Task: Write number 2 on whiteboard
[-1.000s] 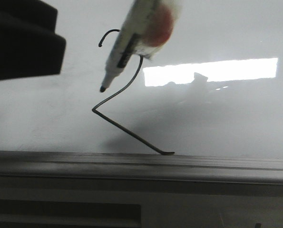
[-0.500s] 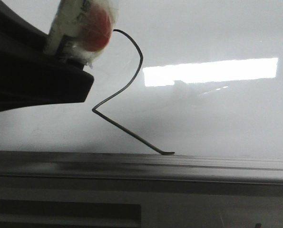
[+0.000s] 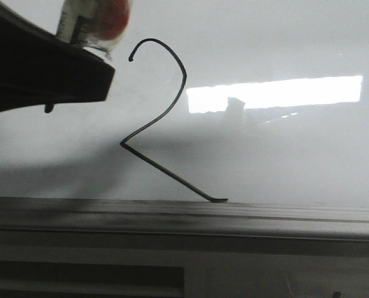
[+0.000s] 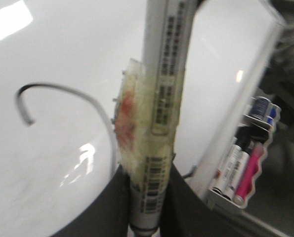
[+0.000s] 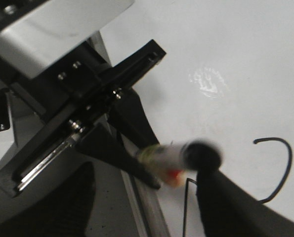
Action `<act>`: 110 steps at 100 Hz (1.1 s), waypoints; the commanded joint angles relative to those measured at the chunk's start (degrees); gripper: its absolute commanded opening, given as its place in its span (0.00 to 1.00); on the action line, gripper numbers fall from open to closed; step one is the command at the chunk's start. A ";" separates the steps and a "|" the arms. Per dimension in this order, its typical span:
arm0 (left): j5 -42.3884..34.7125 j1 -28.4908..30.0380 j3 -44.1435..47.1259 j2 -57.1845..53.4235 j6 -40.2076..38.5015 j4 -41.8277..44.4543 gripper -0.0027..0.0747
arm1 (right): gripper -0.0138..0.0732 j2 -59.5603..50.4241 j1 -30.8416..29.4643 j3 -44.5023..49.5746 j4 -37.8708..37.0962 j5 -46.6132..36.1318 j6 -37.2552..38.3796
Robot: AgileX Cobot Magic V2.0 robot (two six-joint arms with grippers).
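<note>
The number 2 is a thin black line on the glossy whiteboard, its base stroke ending at the grey frame edge. My left gripper hangs at the upper left of the front view, left of the 2, shut on a white marker wrapped in orange-stained tape. In the left wrist view the marker sits between the jaws of the left gripper, with the hook of the 2 beside it. My right gripper is open and empty, with the marker ahead of it.
A rack of several spare markers, one pink, hangs past the board's edge in the left wrist view. A bright rectangular light reflection lies on the board to the right of the 2.
My left gripper has carried the marker up and to the left, off the board. The marker tip now peeks out below the gripper finger in the front view, and the whole 2 now shows uncovered.
</note>
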 commanded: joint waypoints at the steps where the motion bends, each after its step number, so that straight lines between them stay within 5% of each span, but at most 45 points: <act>1: 7.57 -0.10 -1.83 -0.36 -1.15 -18.54 0.01 | 0.73 -2.85 -1.74 -2.72 -1.51 -4.96 -0.23; 15: 16.96 -0.10 -1.83 -0.24 -1.15 -33.21 0.01 | 0.65 -6.16 -4.83 -2.94 -1.51 -5.20 -0.23; 63: 12.48 -0.10 -3.35 5.73 -1.28 -43.46 0.03 | 0.63 -8.21 -5.44 -2.94 -1.08 -5.68 -0.23; 75: 9.96 -0.10 -3.35 6.55 -1.28 -43.46 0.17 | 0.63 -8.21 -5.44 -2.94 -0.06 -4.89 -0.23; 94: 9.69 -0.10 -3.35 6.44 -1.28 -43.46 0.56 | 0.63 -8.21 -5.44 -2.94 0.16 -3.87 -0.23; 110: 10.32 -0.10 -3.35 6.22 -1.28 -42.67 0.59 | 0.63 -8.25 -5.44 -2.94 0.16 -3.87 -0.23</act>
